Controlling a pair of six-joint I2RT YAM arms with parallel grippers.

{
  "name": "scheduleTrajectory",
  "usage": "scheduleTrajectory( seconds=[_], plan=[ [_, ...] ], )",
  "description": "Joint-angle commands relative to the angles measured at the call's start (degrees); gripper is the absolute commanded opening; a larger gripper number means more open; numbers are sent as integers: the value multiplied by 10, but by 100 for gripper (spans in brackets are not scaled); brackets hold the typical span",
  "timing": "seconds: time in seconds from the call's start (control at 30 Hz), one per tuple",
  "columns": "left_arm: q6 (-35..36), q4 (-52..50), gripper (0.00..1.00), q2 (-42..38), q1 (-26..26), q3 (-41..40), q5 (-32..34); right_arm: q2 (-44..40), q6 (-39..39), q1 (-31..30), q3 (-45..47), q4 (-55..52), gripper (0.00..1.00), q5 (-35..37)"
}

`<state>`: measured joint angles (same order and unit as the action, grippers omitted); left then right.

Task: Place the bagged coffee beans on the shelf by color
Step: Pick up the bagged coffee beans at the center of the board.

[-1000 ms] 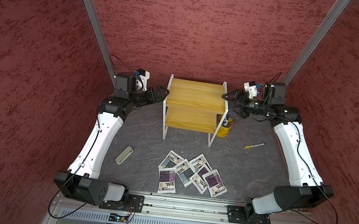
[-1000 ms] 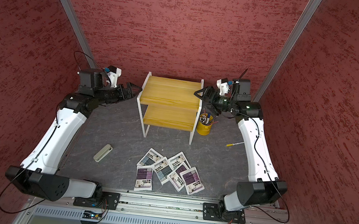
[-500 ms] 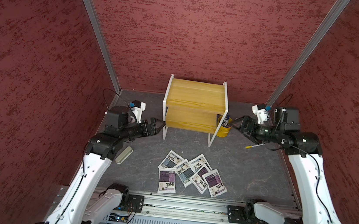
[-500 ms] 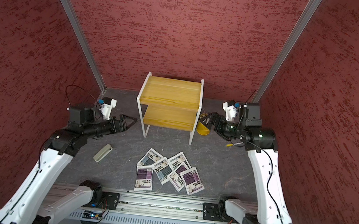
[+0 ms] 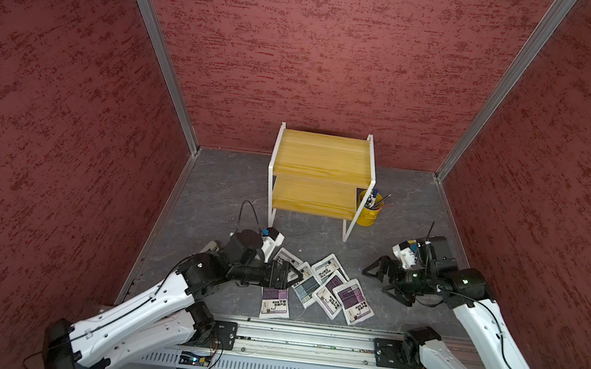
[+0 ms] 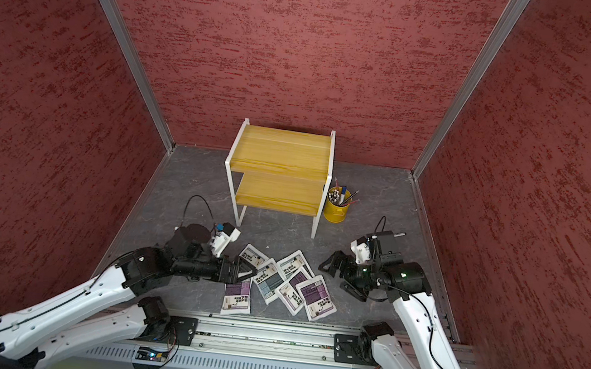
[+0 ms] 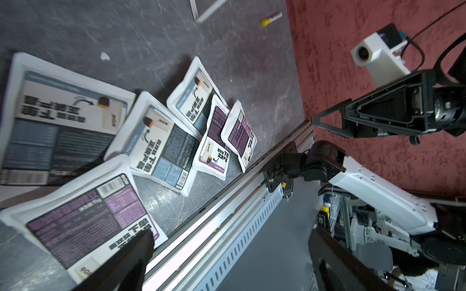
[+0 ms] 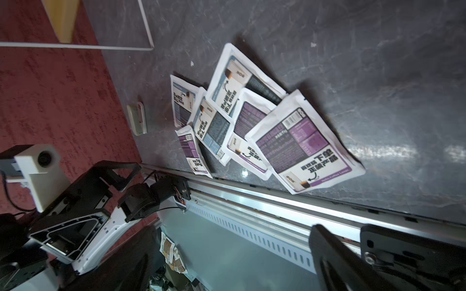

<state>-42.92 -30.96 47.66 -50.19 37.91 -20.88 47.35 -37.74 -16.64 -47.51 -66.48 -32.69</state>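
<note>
Several bagged coffee beans lie in an overlapping fan on the grey floor near the front rail, some with purple blocks (image 5: 354, 299) (image 6: 237, 295) (image 8: 302, 146) and some with grey-blue blocks (image 5: 304, 288) (image 6: 293, 263) (image 7: 161, 143). The shelf (image 5: 321, 154) (image 6: 283, 146) stands empty at the back. My left gripper (image 5: 297, 275) (image 6: 253, 269) (image 7: 230, 233) is open and hovers over the fan's left side. One of its fingers (image 7: 136, 254) overlaps a purple bag (image 7: 88, 221) in the wrist view. My right gripper (image 5: 374, 279) (image 6: 331, 276) (image 8: 233, 228) is open and empty, just right of the bags.
A yellow pen cup (image 5: 369, 210) (image 6: 336, 208) stands by the shelf's right front leg. A small cream block (image 8: 137, 118) lies left of the bags. A yellow-capped pen (image 7: 271, 19) lies on the floor farther back. A metal rail (image 5: 307, 338) bounds the front, and red walls enclose the other sides.
Both arms have swung from beside the shelf at the back toward the front and now flank the bags. The left gripper has come over the fan. Both have stayed open.
</note>
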Motion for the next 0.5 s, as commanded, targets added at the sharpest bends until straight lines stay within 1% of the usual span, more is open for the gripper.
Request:
scheduleTrajectory(
  seconds=[0.0, 0.1, 0.2, 0.33, 0.47],
  plan=[
    [-30, 95, 100, 41, -40, -4, 36, 27, 0, -17, 26, 27, 98, 48],
    [-58, 168, 100, 87, -53, -22, 8, 51, 7, -24, 56, 54, 98, 51],
    [-85, 209, 100, 129, -72, -29, 1, 49, 4, -28, 84, 80, 98, 51],
    [-90, 228, 100, 189, -87, -11, -13, 41, -10, -30, 126, 119, 98, 45],
    [-82, 257, 100, 263, -88, 17, -58, 44, -34, -31, 164, 172, 98, 36]
  ],
)
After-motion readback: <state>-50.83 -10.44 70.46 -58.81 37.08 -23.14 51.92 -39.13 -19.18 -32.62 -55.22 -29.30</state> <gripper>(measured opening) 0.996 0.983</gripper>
